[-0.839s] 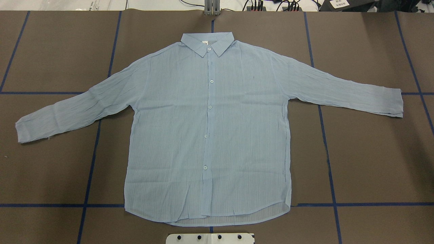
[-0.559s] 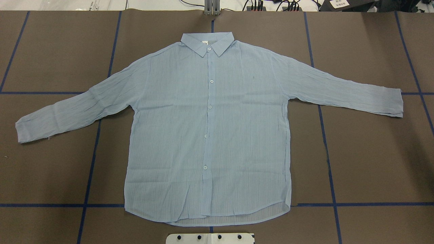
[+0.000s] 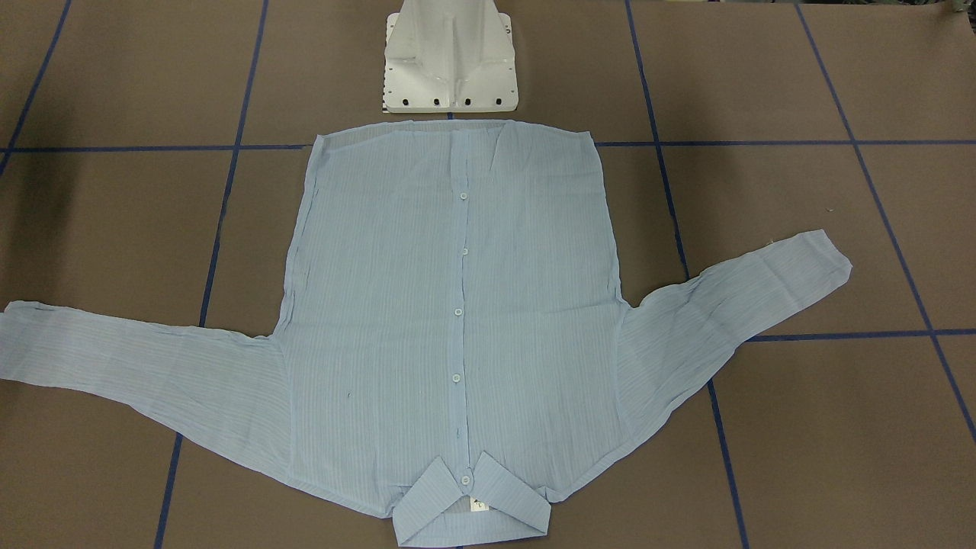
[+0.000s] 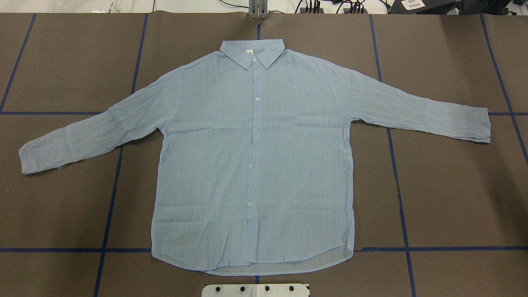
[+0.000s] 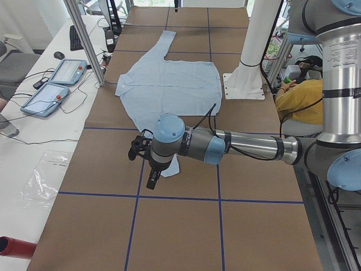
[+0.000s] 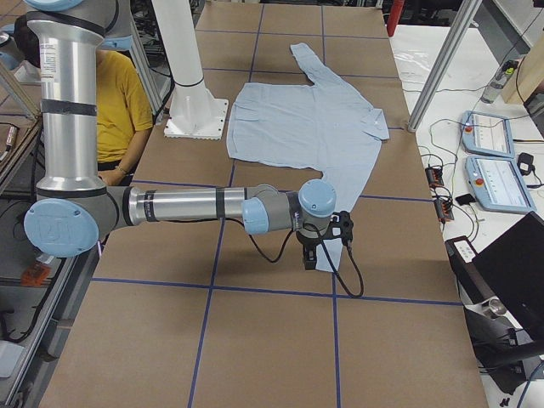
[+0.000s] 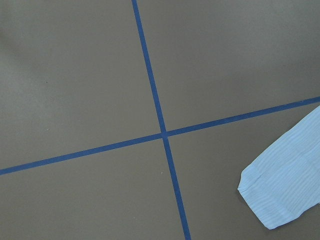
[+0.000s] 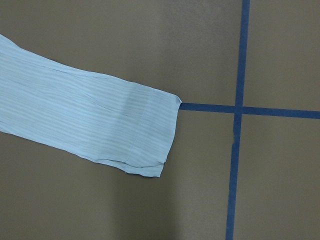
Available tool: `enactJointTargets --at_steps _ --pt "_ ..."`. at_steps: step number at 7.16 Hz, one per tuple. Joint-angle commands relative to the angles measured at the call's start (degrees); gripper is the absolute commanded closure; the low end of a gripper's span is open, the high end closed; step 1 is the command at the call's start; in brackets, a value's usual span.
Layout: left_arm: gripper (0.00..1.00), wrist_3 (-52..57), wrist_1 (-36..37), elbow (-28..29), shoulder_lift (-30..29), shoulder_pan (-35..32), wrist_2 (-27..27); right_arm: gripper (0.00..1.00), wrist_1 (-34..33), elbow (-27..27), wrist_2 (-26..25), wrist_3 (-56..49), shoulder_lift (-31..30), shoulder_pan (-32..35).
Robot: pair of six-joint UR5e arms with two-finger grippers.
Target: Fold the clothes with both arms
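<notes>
The light blue striped shirt (image 4: 251,156) lies flat and face up on the brown table, buttoned, with its collar at the far side and both sleeves spread out. It also shows in the front view (image 3: 450,305). My left gripper (image 5: 151,179) hangs above the table by the left sleeve cuff (image 7: 282,192). My right gripper (image 6: 310,257) hangs by the right sleeve cuff (image 8: 145,135). Both grippers show only in the side views, so I cannot tell whether they are open or shut. Neither arm is in the overhead view.
The brown table (image 4: 453,198) carries a grid of blue tape lines (image 4: 400,194). The white pedestal base (image 3: 450,57) stands right at the shirt's hem. Control tablets (image 5: 56,82) and cables lie on the bench past the collar side.
</notes>
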Motion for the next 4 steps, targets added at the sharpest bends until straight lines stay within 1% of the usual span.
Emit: enactJointTargets --at_steps 1,3,4 --pt "0.0 0.0 -0.1 0.0 0.0 0.0 -0.1 0.0 1.3 -0.5 6.5 0.1 -0.2 -0.1" --pt "0.0 -0.1 -0.5 0.1 0.0 0.1 -0.1 0.0 1.4 -1.6 6.6 0.1 0.4 -1.4" --pt "0.0 0.0 -0.5 0.3 0.0 0.1 -0.1 0.0 1.4 -4.1 6.2 0.5 2.1 -3.3"
